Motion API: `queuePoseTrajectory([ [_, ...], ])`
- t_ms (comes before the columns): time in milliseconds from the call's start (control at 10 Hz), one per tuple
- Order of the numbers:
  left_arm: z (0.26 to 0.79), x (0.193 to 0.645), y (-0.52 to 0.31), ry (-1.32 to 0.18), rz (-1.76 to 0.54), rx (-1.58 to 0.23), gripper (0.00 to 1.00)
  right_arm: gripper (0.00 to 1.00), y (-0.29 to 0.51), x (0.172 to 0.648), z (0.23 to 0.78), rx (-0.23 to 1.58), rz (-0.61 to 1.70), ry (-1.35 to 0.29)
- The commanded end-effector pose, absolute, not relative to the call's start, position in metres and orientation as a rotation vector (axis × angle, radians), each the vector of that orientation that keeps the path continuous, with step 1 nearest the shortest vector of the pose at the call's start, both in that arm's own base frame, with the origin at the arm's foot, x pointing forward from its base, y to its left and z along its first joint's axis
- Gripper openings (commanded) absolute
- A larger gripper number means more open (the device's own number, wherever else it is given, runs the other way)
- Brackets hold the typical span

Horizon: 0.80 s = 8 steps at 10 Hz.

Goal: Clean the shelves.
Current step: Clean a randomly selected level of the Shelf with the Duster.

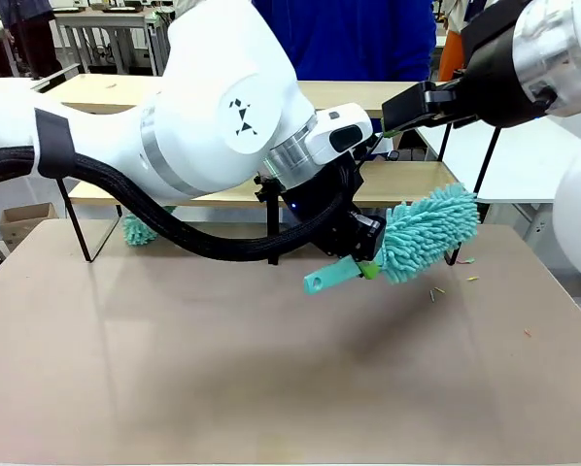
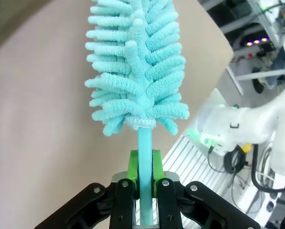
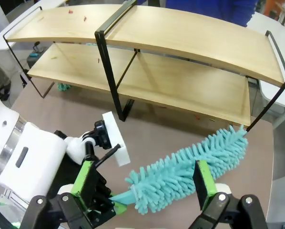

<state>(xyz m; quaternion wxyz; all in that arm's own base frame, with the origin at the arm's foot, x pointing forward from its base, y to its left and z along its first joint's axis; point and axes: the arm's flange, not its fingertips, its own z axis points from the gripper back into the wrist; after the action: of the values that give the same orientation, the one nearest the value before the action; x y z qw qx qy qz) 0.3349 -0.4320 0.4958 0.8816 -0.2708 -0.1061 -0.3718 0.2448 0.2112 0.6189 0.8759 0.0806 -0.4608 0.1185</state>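
**Front view, with both wrist views.** We see the left gripper (image 1: 368, 264) clamped tight on the thin handle of the teal duster (image 1: 428, 231). The fluffy head points toward three o'clock from the jaws. It hangs well above the beige tabletop (image 1: 222, 369), just beside the right end frame of the shelves (image 1: 407, 183). The shelves span the far side of the table at twelve o'clock. The right gripper (image 1: 399, 109) hovers at about one o'clock, near the upper board. In its own wrist view its fingers (image 3: 202, 179) stand wide apart and hold nothing.

**Hazards, as we judge them:**
- The handle is slim, so drag from a board could twist it between the pads and tilt the head off the wood.
- The head could snag on the black end frame and shove the light rack along.
- The left arm's black hose (image 1: 174, 231) lies close to the centre post (image 1: 272, 216), so a sweep toward nine o'clock could hook it.
- The two arms work near one another at the right end, and a careless reach could bring them into contact.
- The red specks (image 3: 85, 19) on the upper board could simply be pushed onto the table.
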Motion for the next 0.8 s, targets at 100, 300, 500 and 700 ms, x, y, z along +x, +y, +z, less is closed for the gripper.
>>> queuePoseTrajectory([
  [100, 0.505, 0.333, -0.404, -0.186, -0.876, -0.661, 0.13, 1.00, 0.211, 0.246, 0.618, 0.174, 0.246, -0.961],
  [300, 0.511, 0.324, -0.366, -0.173, -0.984, -0.687, 0.13, 1.00, 0.211, 0.246, 0.618, 0.174, 0.246, -0.961],
  [500, 0.506, 0.318, -0.337, -0.214, -0.998, -0.711, 0.13, 1.00, 0.211, 0.246, 0.618, 0.174, 0.246, -0.961],
  [700, 0.504, 0.319, -0.340, -0.234, -0.971, -0.698, 0.13, 1.00, 0.211, 0.246, 0.618, 0.174, 0.246, -0.961],
])
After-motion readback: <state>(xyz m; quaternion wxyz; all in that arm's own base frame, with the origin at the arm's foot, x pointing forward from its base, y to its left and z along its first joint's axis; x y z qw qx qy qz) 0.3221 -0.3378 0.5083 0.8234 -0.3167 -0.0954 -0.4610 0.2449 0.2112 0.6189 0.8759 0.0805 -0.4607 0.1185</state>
